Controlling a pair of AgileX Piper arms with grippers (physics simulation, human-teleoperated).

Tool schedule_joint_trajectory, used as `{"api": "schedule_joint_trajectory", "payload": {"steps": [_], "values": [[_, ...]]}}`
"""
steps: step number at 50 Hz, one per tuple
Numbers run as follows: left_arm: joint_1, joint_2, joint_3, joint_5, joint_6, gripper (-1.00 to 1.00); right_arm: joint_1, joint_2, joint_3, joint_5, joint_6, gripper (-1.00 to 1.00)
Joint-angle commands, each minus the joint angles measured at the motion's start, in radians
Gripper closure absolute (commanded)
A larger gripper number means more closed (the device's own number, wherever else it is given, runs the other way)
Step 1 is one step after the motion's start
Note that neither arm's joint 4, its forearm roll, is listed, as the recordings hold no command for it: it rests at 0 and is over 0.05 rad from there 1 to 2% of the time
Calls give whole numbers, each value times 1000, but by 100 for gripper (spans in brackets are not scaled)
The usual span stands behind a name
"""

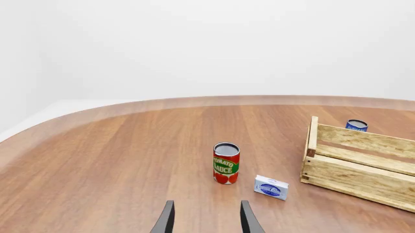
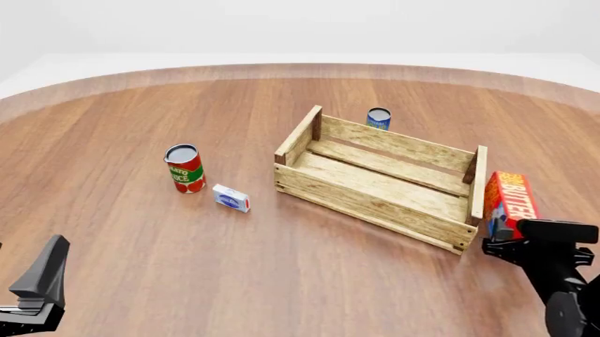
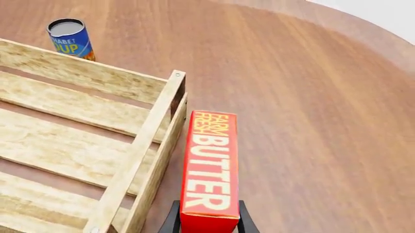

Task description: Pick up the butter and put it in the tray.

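The butter (image 3: 209, 167) is a red-orange carton with cream and yellow lettering. It lies along my right gripper's fingers, just outside the right end wall of the tray (image 3: 139, 162). In the front view the butter (image 2: 511, 200) stands tilted beside the tray (image 2: 375, 203), a light wooden slat crate. My right gripper (image 3: 207, 221) has a finger pressed on each side of the carton's near end. I cannot tell whether the carton is off the table. My left gripper (image 1: 204, 206) is open and empty near the table's front left (image 2: 42, 281).
A tomato sauce can (image 2: 185, 168) and a small white-and-blue box (image 2: 230, 198) stand left of the tray. A blue can (image 2: 378, 118) stands behind the tray's far wall. The table's curved edge runs along the back.
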Motion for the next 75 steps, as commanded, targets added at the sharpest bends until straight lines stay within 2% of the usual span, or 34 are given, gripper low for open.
{"api": "schedule_joint_trajectory", "payload": {"steps": [1, 11, 25, 32, 52, 67, 75], "values": [[0, 0, 0, 0, 0, -100, -7, -65, 17, -5, 21, 100], [0, 0, 0, 0, 0, -100, -14, -113, 41, -4, 29, 100], [0, 0, 0, 0, 0, -100, -14, -214, 64, 49, 32, 100], [0, 0, 0, 0, 0, -100, 6, -307, 63, 122, 32, 100], [0, 0, 0, 0, 0, -100, 22, -451, 65, 230, 25, 100], [0, 0, 0, 0, 0, -100, 34, -616, 60, 372, 22, 100], [0, 0, 0, 0, 0, -100, 48, -736, 45, 486, 27, 100]]}}
